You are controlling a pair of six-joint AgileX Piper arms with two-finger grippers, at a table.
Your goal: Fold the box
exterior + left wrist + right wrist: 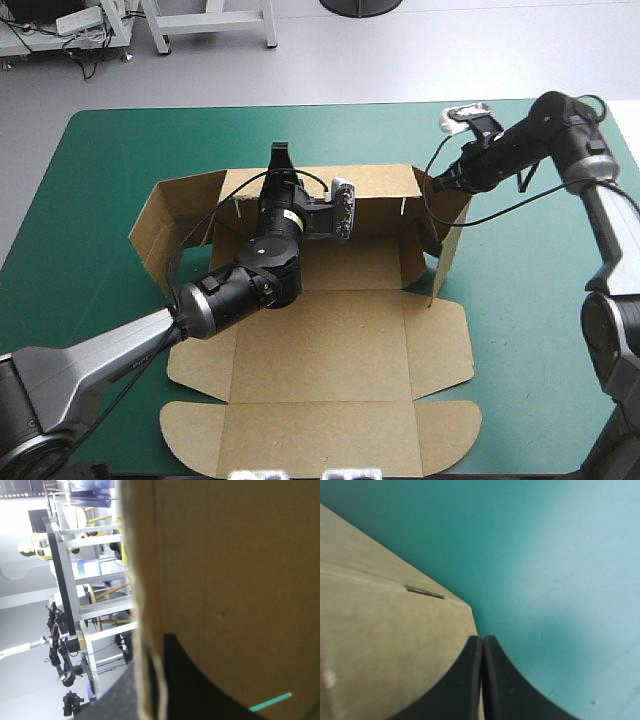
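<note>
**A:** Checking progress on the box (pixel 340 330) fold. Sitting mid-table on the teal-green cover (pixel 90 170), a bit closer to the near edge than the far one. About halfway, going by the shape?

**B:** Less than half, probably. Can see the far wall (pixel 370 185) stood up, plus the left wall (pixel 180 210) and right wall (pixel 450 240) lifted but leaning outward, nothing tucked yet. Everything toward the table's near edge lying dead flat, big panels and rounded flaps (pixel 190 430) included.

**A:** And the grippers?

**B:** Left gripper (pixel 280 158) pinched onto the far wall's top edge, roughly mid-length, nearly closed with board in between. Only one black finger (pixel 200 690) plainly visible from the wrist, the other mostly hidden behind the sheet. Right gripper (pixel 482 640) closed too, but empty, next to the upper far corner of the right wall, just beside a small slot (pixel 425 592).

**A:** Left to do?

**B:** Guessing here: squaring up both side walls, tucking them in against the far wall, then raising the near panels. Plenty of folding to go.
</note>
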